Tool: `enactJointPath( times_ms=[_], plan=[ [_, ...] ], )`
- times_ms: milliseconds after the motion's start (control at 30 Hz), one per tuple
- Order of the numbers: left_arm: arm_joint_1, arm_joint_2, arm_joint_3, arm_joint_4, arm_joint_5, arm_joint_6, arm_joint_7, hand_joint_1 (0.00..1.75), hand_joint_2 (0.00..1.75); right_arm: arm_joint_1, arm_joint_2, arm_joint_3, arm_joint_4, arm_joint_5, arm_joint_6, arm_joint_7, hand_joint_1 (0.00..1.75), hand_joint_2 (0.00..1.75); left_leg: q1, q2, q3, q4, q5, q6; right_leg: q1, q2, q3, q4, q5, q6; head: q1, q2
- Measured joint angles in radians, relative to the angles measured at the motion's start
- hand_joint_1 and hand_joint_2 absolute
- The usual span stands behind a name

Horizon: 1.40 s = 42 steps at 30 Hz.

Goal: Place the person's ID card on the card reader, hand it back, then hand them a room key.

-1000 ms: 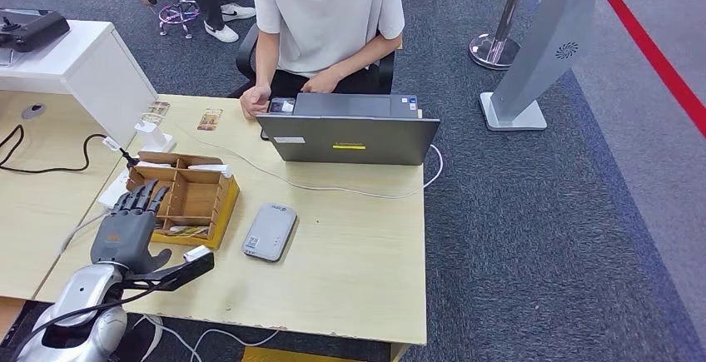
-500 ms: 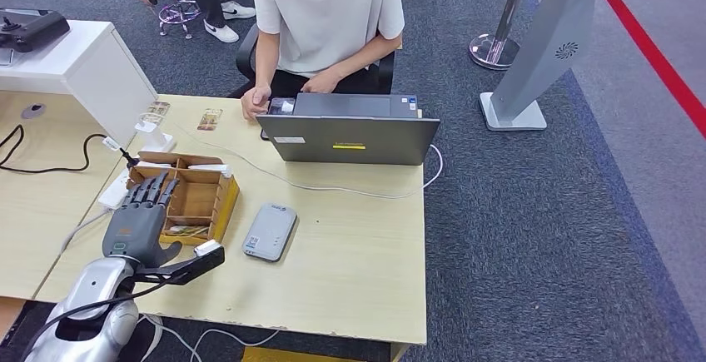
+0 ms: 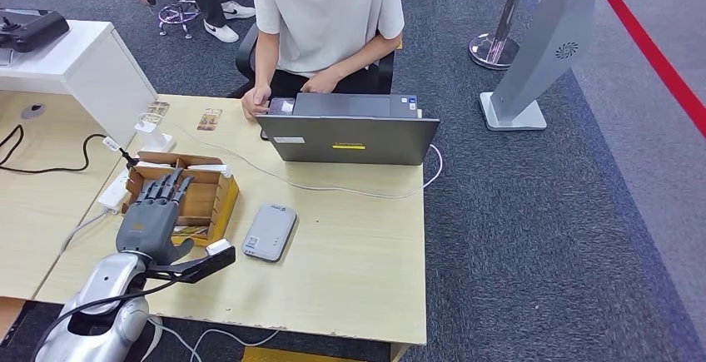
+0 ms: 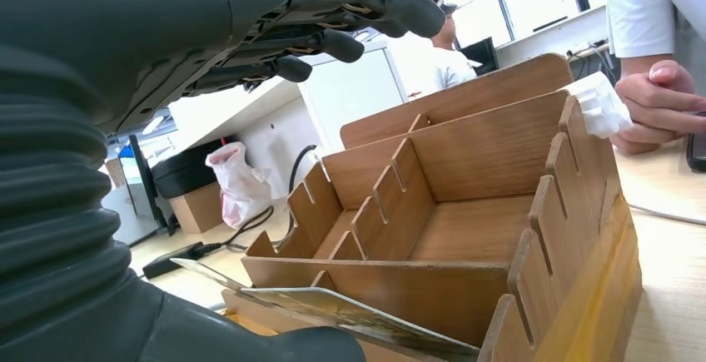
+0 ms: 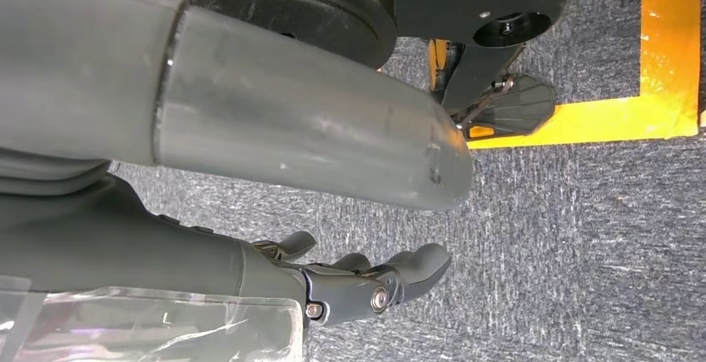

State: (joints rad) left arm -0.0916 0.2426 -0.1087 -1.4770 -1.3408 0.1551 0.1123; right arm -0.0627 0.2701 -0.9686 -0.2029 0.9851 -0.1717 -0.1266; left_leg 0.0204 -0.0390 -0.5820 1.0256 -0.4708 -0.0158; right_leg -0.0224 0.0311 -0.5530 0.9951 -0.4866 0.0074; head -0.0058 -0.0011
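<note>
My left hand (image 3: pixel 152 215) hovers open over the wooden divided box (image 3: pixel 218 204) at the table's left, fingers stretched over its compartments and thumb pointing toward the grey card reader (image 3: pixel 269 231). In the left wrist view the fingers (image 4: pixel 333 12) hang above the box (image 4: pixel 466 204), and a flat card (image 4: pixel 350 314) lies in its nearest slot. The person in a white shirt (image 3: pixel 326 8) sits behind the laptop (image 3: pixel 350 133), one hand (image 3: pixel 254 101) on the table beside a small dark item. My right hand (image 5: pixel 366 283) hangs over the carpet, holding nothing.
Two small cards (image 3: pixel 210 119) lie on the table's far left, near a white stand (image 3: pixel 154 136). A white cable (image 3: pixel 333 187) runs in front of the laptop. A white cabinet (image 3: pixel 91 62) stands left of the table (image 3: pixel 358 270).
My left hand has moved to the right and a little forward, further over the wooden box. The person and the card reader have stayed put.
</note>
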Motion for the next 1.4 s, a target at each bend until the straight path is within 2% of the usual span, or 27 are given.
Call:
enactJointPath(
  times_ms=[67,200,1000,1167,1400],
  plan=[
    [0.0,0.0,-0.001,0.001,0.001,-0.001,0.001,0.02,1.75,0.0,0.0,0.0,0.0,0.001,0.0,0.001,0.0,0.0,0.0,0.0,0.0,0.0,0.0,0.0,0.0,0.0,0.0,0.0,0.0,0.0,0.0,0.0],
    [0.0,0.0,-0.004,0.002,0.001,-0.003,0.002,1.73,1.75,0.0,0.0,0.0,0.0,0.001,0.0,0.002,0.0,0.0,0.0,0.0,0.0,0.0,0.0,0.0,0.0,0.0,0.0,0.0,0.0,0.0,0.0,0.0],
    [0.0,-0.007,-0.006,0.011,0.05,-0.031,0.012,1.75,1.75,0.0,0.0,0.0,0.0,0.01,-0.005,0.008,0.0,0.0,0.0,0.0,0.0,0.0,0.0,0.0,0.0,0.0,0.0,0.0,0.0,0.0,0.0,0.0],
    [0.0,-0.012,-0.006,0.005,0.071,-0.004,-0.008,1.75,1.75,0.0,0.0,0.0,0.0,0.01,-0.005,0.006,0.0,0.0,0.0,0.0,0.0,0.0,0.0,0.0,0.0,0.0,0.0,0.0,0.0,0.0,0.0,0.0],
    [-0.003,-0.001,-0.013,-0.144,0.152,-0.013,-0.047,1.75,1.75,0.0,0.0,-0.003,0.0,-0.003,-0.009,0.003,0.0,0.0,0.0,0.0,0.0,0.0,0.0,0.0,0.0,0.0,0.0,0.0,0.0,0.0,0.0,0.0]
  ],
)
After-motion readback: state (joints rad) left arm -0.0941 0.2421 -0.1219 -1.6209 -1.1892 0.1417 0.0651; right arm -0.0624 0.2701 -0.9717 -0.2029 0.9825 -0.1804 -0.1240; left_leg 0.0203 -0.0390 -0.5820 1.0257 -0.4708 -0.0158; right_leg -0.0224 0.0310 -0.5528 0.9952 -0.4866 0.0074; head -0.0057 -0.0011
